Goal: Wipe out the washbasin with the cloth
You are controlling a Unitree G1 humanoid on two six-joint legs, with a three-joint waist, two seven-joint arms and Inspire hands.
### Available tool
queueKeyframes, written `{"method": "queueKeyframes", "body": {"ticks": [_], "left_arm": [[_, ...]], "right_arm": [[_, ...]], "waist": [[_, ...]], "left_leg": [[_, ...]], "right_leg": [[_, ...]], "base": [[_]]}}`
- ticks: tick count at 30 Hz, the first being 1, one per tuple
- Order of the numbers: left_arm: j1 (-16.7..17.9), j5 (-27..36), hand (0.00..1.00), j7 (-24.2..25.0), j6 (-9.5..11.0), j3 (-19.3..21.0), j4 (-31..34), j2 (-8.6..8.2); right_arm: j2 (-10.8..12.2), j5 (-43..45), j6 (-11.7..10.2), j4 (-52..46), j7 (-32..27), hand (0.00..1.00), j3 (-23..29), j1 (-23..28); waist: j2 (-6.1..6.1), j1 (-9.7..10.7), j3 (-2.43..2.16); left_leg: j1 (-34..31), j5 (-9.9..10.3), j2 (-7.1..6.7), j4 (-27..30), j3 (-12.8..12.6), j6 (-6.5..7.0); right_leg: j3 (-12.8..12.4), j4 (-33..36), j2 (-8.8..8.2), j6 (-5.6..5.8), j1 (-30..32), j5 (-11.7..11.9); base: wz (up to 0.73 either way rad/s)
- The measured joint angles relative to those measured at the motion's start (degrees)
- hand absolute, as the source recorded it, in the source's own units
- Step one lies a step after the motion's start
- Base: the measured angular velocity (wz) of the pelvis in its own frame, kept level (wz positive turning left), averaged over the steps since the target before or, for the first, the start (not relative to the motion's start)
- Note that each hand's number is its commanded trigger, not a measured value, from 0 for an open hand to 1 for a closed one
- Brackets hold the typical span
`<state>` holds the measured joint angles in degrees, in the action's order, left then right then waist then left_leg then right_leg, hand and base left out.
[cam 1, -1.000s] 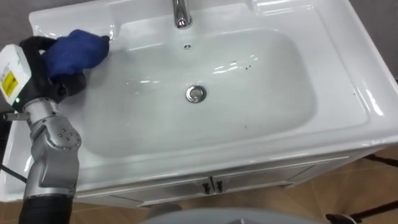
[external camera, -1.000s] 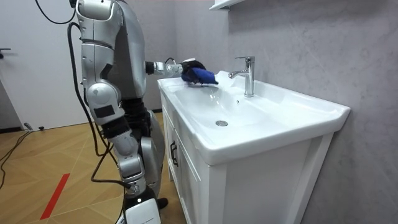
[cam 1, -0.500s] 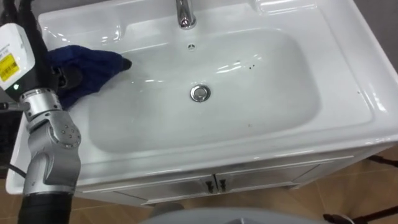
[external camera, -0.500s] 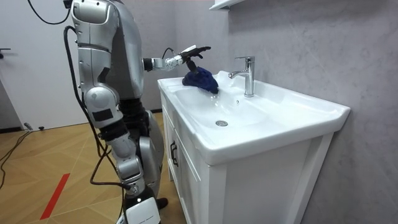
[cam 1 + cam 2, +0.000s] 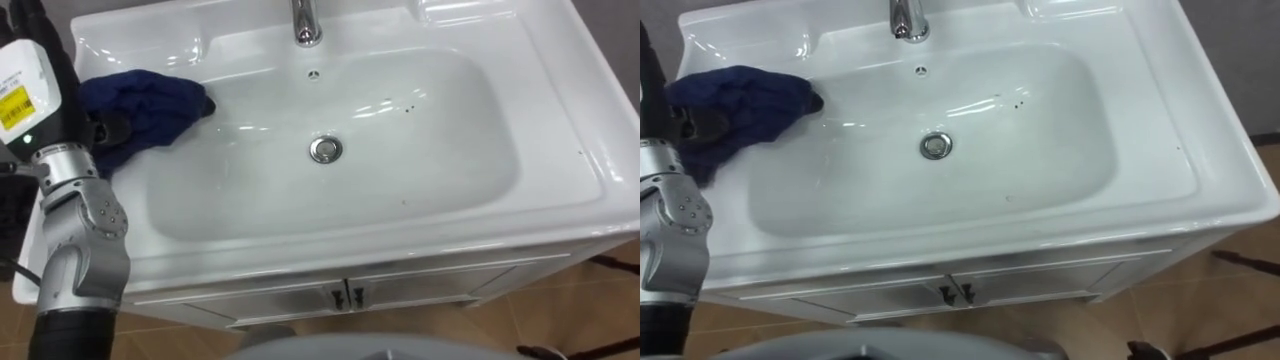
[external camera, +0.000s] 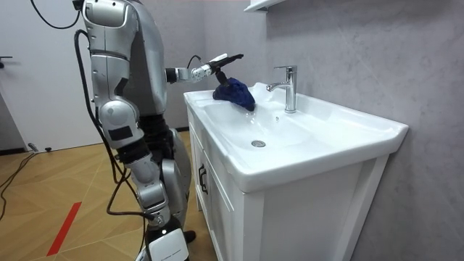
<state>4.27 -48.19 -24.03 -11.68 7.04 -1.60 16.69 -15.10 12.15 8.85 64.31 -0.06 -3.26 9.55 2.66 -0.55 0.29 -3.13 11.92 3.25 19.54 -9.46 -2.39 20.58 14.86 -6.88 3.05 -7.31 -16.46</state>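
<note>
A chrome faucet (image 5: 305, 22) stood at the back rim of the white basin (image 5: 560, 150), with a small overflow hole (image 5: 313, 73) just below it. Under the basin was a white cabinet (image 5: 430, 285) with two small door handles (image 5: 343, 296) side by side. In the room view the robot stood at the cabinet's end on the room view's left, and a shelf (image 6: 257, 5) hung on the grey wall above. Nothing lay between the robot and the bowl. The bowl held a round metal drain (image 5: 324, 150) at its middle and a few dark specks (image 5: 408, 100) toward the back. The dark blue cloth (image 5: 145, 105) lay bunched on the basin's left rim, one edge spilling toward the bowl. The left hand (image 6: 221, 61) hovered above the cloth, fingers straight and holding nothing.
</note>
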Motion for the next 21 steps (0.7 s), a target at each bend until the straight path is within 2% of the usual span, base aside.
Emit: {"method": "queueKeyframes", "body": {"ticks": [9, 13, 18, 21], "left_arm": [[0.0, 0.2, 0.00, -0.2, 0.2, 0.0, 0.0, 0.00], [0.0, 0.8, 0.00, -0.6, 1.3, 0.3, 0.0, 0.01], [-1.5, 1.4, 0.00, -0.7, 2.4, 4.9, 1.0, 0.03], [-2.6, 1.4, 0.00, -2.5, 2.4, 8.6, 2.9, 1.36]], "right_arm": [[0.0, -0.1, -0.1, 0.1, -0.3, 0.00, 0.0, 0.0], [0.1, -0.1, -0.1, 0.7, -0.6, 0.00, 0.1, -0.4], [0.8, 0.1, -0.1, 0.7, -1.2, 0.00, 1.7, -0.2], [0.9, 0.0, -0.1, 0.7, -1.8, 0.00, 2.9, -0.2]], "waist": [[0.11, 0.0, -0.19], [0.21, 0.0, -0.23], [0.21, 0.0, -0.21], [0.59, -0.2, -0.24]], "left_leg": [[-0.1, 0.0, 0.00, 0.2, 0.2, 0.00], [-0.1, 0.0, -0.01, 0.2, 0.3, 0.00], [-0.2, 0.0, -0.02, 0.2, 0.3, 0.00], [-0.3, 0.0, -0.08, 0.1, 0.3, 0.00]], "right_leg": [[0.0, 0.1, 0.05, -0.03, 0.0, 0.0], [-0.1, 0.2, 0.06, -0.03, 0.0, 0.0], [-0.1, -0.5, 0.11, -0.04, 0.0, 0.0], [-0.3, -0.9, 0.13, -0.06, 0.0, 0.0]], "base": [[0.00], [0.00], [0.00], [0.00]]}}
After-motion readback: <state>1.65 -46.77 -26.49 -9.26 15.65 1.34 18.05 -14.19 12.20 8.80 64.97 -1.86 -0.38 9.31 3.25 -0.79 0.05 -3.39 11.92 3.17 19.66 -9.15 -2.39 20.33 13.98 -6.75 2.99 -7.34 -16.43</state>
